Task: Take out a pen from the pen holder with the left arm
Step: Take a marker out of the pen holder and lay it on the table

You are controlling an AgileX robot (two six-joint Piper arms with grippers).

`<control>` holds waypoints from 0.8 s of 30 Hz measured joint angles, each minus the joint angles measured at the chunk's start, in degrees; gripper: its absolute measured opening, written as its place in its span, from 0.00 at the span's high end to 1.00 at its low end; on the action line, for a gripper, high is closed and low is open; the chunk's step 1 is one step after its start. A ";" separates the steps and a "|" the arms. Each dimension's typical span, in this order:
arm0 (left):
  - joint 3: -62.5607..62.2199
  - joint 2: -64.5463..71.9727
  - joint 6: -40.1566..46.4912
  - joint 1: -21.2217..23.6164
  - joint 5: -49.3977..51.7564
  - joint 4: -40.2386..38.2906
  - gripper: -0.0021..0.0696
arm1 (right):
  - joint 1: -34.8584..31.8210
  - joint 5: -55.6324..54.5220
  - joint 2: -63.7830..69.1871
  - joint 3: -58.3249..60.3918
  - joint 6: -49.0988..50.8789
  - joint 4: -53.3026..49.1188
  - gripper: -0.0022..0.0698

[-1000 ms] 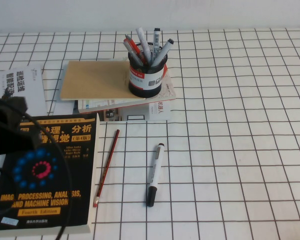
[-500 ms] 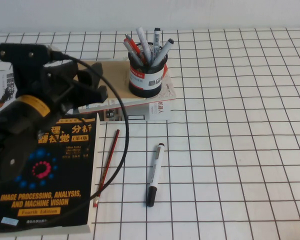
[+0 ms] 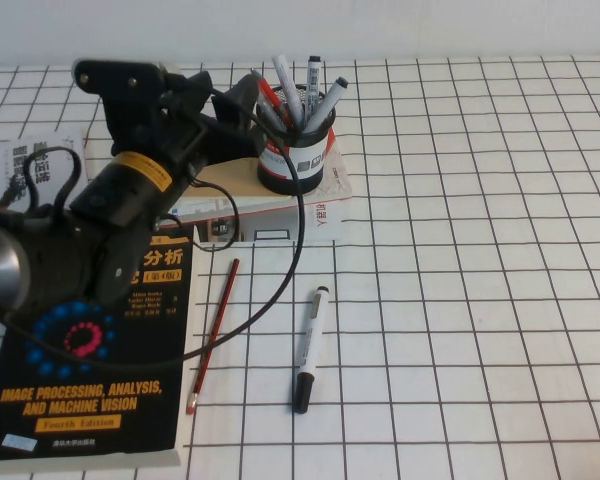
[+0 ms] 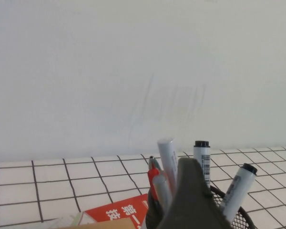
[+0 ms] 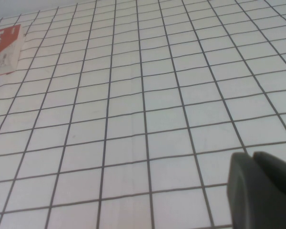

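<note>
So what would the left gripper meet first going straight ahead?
Likely the grey and red pens in the black mesh pen holder, right before the left gripper; depth unclear. Right gripper hovers over the gridded table.

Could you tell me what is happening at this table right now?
The left pincer, open, is beside the pens standing in the black pen holder on the stacked books, gripping none yet. A marker and a red pencil lie on the gridded table. The right pincer, shut, hangs over it elsewhere.
</note>
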 joint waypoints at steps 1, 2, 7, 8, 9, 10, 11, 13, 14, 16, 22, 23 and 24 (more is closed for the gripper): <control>-0.46 0.92 0.00 0.00 -0.89 -0.13 0.42 | 0.00 0.00 0.00 0.00 0.00 0.00 0.99; -0.99 2.05 -0.10 0.00 -1.62 -0.36 0.42 | 0.00 0.00 0.00 0.00 0.00 0.00 0.99; -3.00 6.80 -0.21 0.00 -3.98 -2.29 0.42 | 0.00 0.00 0.00 0.00 0.00 0.00 0.99; -3.30 7.64 -0.21 0.00 -4.16 -3.01 0.42 | 0.00 0.00 0.00 0.00 0.00 0.00 0.99; -3.71 8.48 -0.30 0.00 -4.60 -3.70 0.42 | 0.00 0.00 0.00 0.00 0.00 0.00 0.99; -4.06 9.30 -0.43 0.00 -5.06 -4.29 0.42 | 0.00 0.00 0.00 0.00 0.00 0.00 0.99; -4.58 9.94 -0.80 0.00 -5.50 -4.51 0.42 | 0.00 0.00 0.00 0.00 0.00 0.00 0.99; -5.69 11.46 -2.21 0.10 -6.12 -4.76 0.42 | 0.00 0.00 0.00 0.00 0.00 0.00 0.99; -6.36 12.16 -3.13 0.10 -6.39 -4.85 0.42 | 0.00 0.00 0.00 0.00 0.00 0.00 0.99; -7.65 13.39 -4.13 0.10 -6.50 -4.85 0.42 | 0.00 0.00 0.00 0.00 0.00 0.00 0.99; -12.04 17.28 -8.23 0.22 -6.60 -4.74 0.42 | 0.00 0.00 0.00 0.00 0.00 0.00 0.99; -12.66 17.83 -8.86 0.22 -6.48 -4.61 0.42 | 0.00 0.00 0.00 0.00 0.00 0.00 0.99; -13.11 18.21 -9.36 0.22 -6.35 -4.17 0.42 | 0.00 0.00 0.00 0.00 0.00 0.00 0.99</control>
